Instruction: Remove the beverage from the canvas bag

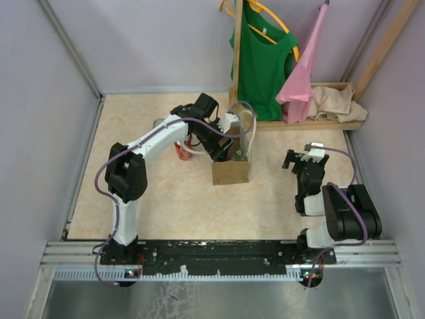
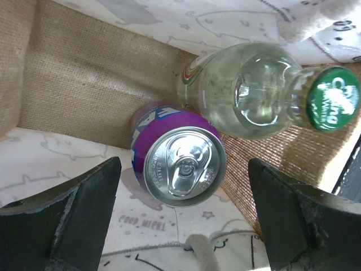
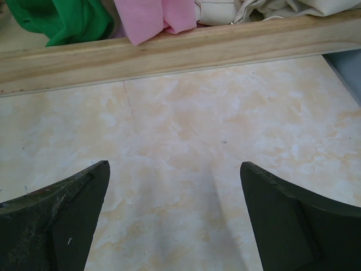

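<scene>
The left hand [image 2: 183, 169] is hanging released over the open mouth of the canvas bag [image 1: 231, 171], its two dark fingers [image 2: 62, 220] standing wide apart and gripping nothing. Straight beneath it, in the gap between those fingers and touching neither, a purple can [image 2: 177, 161] is standing inside the bag, its silver top and pull tab facing up at the hand. Just beyond the can, toward the hand's right finger, a clear bottle [image 2: 248, 93] of pale liquid is sitting right beside it. Whether the two are touching is not clear. The bottle's green cap [image 2: 333, 99] is pointing farther out to that same side. Both drinks are resting inside the bag, with coarse brown weave walling them in ahead of the hand and white printed fabric showing under the left finger. One white handle [image 2: 307, 20] is looping past the far right corner.

From above, the left arm is reaching forward across the bench [image 1: 166, 206]. A red can [image 1: 182, 151] is standing outside the bag, off to the hand's left beside the forearm.

The right hand [image 3: 174, 169] is hovering well apart from the bag, likewise released, its fingers spread with only bare bench between them. Ahead of it a wooden rail [image 3: 169, 53] is crossing the view, with green cloth [image 3: 56, 20], pink cloth [image 3: 155, 17] and a beige cloth heap [image 3: 254, 8] lying beyond.
</scene>
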{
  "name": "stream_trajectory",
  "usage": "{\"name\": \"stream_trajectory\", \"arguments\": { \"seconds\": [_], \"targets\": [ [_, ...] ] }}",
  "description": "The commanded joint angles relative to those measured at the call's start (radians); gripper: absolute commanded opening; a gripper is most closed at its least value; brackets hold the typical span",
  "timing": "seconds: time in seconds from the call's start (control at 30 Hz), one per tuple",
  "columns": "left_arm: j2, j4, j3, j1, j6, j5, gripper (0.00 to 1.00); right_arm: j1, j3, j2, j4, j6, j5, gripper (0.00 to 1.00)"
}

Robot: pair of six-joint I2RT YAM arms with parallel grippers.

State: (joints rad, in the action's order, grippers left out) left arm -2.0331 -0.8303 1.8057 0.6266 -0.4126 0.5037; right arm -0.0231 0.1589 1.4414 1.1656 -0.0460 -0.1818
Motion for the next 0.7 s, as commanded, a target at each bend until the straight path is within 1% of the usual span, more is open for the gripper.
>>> {"name": "stream_trajectory", "arguments": {
  "seconds": [0.0, 0.3, 0.33, 0.37, 0.4, 0.43, 0.47, 0.5, 0.53, 0.57, 0.6, 0.67],
  "targets": [
    [-0.039, -0.02, -0.019, 0.004, -0.017, 0.013, 0.99, 0.002, 0.02, 0.001, 0.051, -0.001, -0.003, 0.99],
    [-0.079, 0.0, 0.001, 0.004, -0.013, 0.011, 0.99, 0.002, 0.021, 0.001, 0.051, -0.001, -0.004, 0.99],
    [-0.083, 0.005, 0.002, 0.004, -0.011, 0.011, 0.97, 0.001, 0.02, 0.001, 0.051, -0.002, -0.004, 0.99],
    [-0.086, 0.006, 0.006, 0.005, -0.011, 0.01, 0.93, 0.002, 0.021, 0.001, 0.051, -0.001, -0.003, 0.99],
    [-0.091, 0.006, 0.012, 0.004, -0.01, 0.009, 0.85, 0.002, 0.02, 0.001, 0.051, -0.001, -0.003, 0.99],
    [-0.094, 0.005, 0.017, 0.004, -0.006, 0.002, 0.72, 0.002, 0.021, 0.001, 0.051, -0.002, -0.004, 0.99],
    [-0.098, 0.004, 0.024, 0.004, -0.005, -0.005, 0.47, 0.002, 0.021, 0.0, 0.051, -0.001, -0.004, 0.99],
    [-0.1, 0.0, 0.032, 0.004, -0.004, -0.011, 0.26, 0.002, 0.021, 0.0, 0.051, -0.002, -0.004, 0.99],
    [-0.1, -0.003, 0.039, 0.004, -0.003, -0.022, 0.12, 0.002, 0.021, 0.001, 0.051, -0.001, -0.003, 0.99],
    [-0.098, -0.002, 0.043, 0.004, -0.003, -0.029, 0.04, 0.002, 0.021, 0.001, 0.051, -0.001, -0.003, 0.99],
    [-0.096, 0.0, 0.045, 0.003, -0.003, -0.036, 0.0, 0.002, 0.021, 0.001, 0.052, -0.002, -0.005, 0.99],
    [-0.088, 0.007, 0.052, 0.003, -0.004, -0.051, 0.0, 0.002, 0.02, 0.001, 0.052, -0.001, -0.003, 0.99]
  ]
}}
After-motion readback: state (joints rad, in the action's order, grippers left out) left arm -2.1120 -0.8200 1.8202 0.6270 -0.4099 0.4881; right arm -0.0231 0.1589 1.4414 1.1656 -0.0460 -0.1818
